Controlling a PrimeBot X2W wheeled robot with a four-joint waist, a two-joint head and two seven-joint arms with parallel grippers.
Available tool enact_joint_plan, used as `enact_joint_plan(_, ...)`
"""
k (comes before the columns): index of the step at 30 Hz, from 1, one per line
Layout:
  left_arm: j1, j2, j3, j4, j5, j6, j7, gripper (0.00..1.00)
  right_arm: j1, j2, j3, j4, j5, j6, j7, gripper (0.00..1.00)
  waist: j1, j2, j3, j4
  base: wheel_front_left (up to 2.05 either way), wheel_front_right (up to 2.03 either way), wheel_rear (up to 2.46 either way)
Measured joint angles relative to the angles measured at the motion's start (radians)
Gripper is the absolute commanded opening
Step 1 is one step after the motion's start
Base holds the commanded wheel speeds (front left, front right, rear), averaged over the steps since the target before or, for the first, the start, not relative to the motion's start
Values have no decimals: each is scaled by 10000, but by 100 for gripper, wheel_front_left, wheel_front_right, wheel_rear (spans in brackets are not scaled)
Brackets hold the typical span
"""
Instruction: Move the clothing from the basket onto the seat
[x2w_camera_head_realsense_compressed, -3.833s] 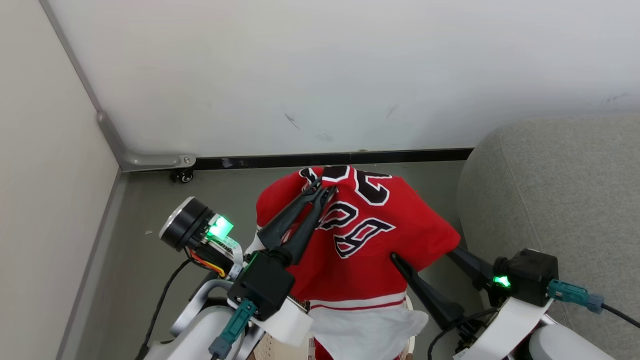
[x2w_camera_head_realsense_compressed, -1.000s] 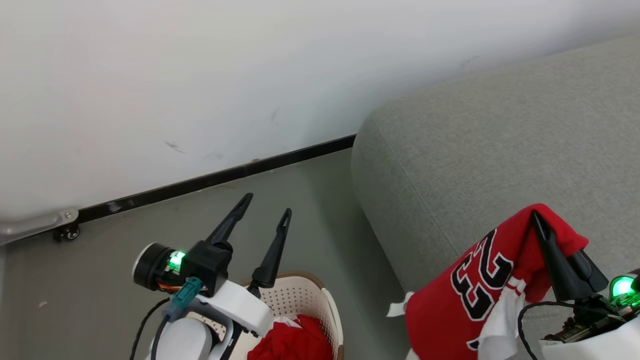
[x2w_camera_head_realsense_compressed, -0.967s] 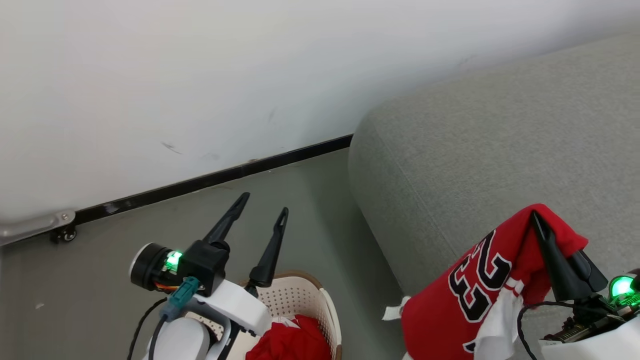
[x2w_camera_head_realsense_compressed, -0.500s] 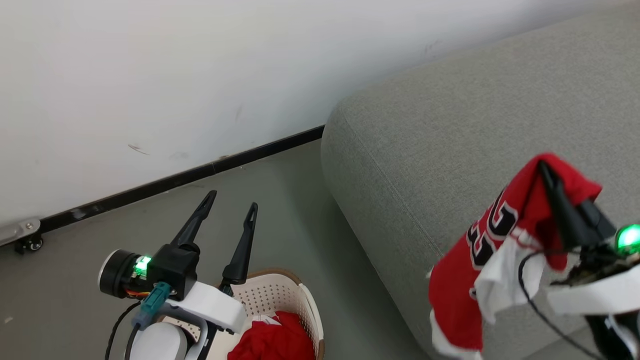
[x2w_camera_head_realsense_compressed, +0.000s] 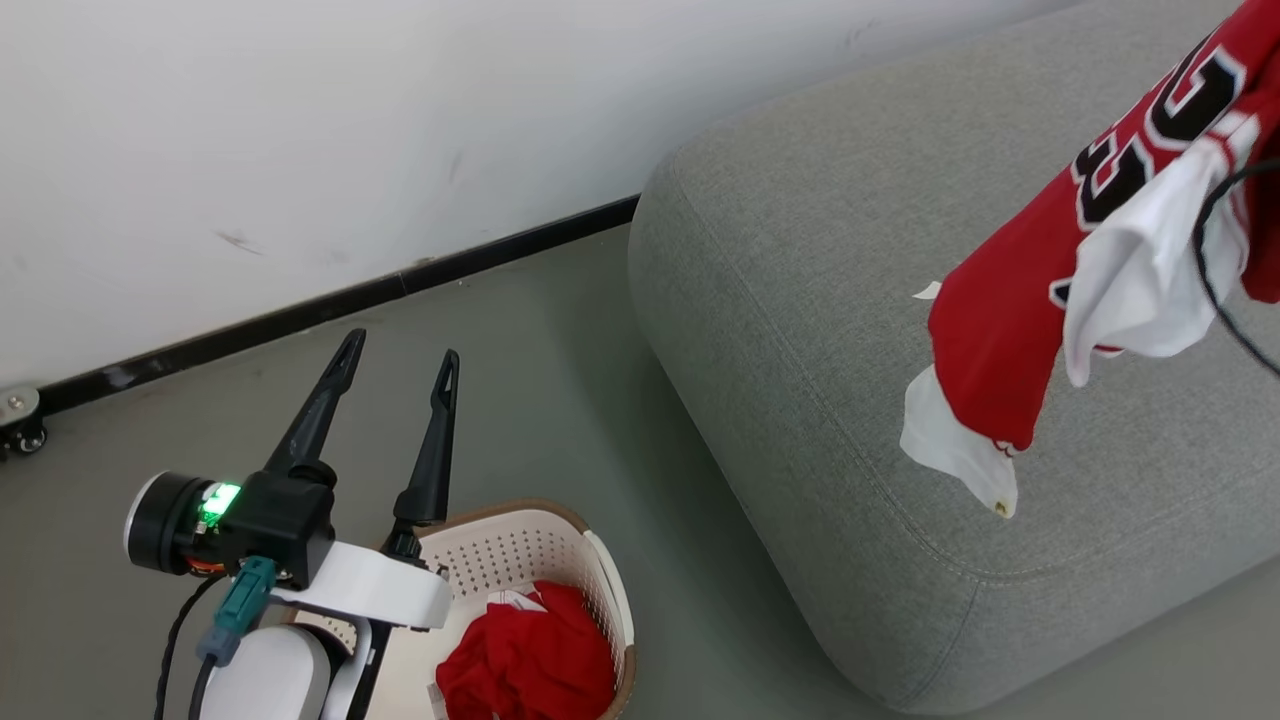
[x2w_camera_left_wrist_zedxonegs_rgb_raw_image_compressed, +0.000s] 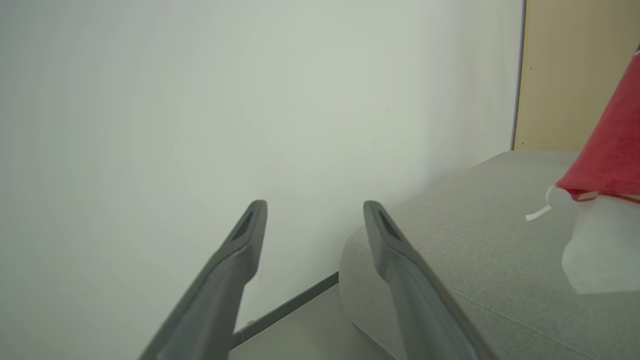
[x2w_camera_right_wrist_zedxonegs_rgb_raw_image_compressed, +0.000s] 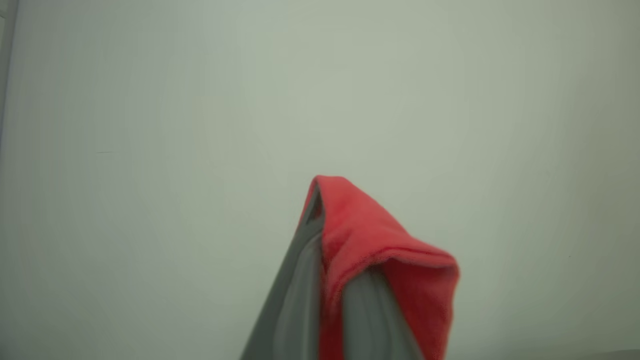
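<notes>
Right tool (x2w_camera_right_wrist_zedxonegs_rgb_raw_image_compressed: 316, 210), clamped on red white-trimmed numbered jersey (x2w_camera_head_realsense_compressed: 1010, 330) hanging upper right over light grey fabric sofa (x2w_camera_head_realsense_compressed: 800, 250), should lower it well inboard before release; left tool (x2w_camera_head_realsense_compressed: 398, 352) wide, empty

basket (x2w_camera_head_realsense_compressed: 520, 558) left of seat (x2w_camera_head_realsense_compressed: 800, 300), jersey (x2w_camera_head_realsense_compressed: 1000, 330) above seat

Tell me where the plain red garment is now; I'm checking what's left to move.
The plain red garment lies bunched in the basket, low in the head view, lower right of the left gripper and left of the sofa.
</notes>
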Motion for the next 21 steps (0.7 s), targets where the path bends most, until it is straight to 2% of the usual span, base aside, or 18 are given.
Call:
enact_joint_plan(12,-2,401,190,-961,353,270,240,100,-2310,-683,-577,2165,8,0,759,0,0,0,717,300,0,0,0)
enact_joint_plan(15,-2,522,244,-1212,378,303,313,100,-2723,-1089,-644,2700,-353,2,934,0,0,0,896,434,0,0,0)
enact_joint_plan(21,-2,594,249,-1651,512,362,464,100,-3417,-1342,-953,3582,-522,2,1116,0,0,0,1189,699,0,0,0)
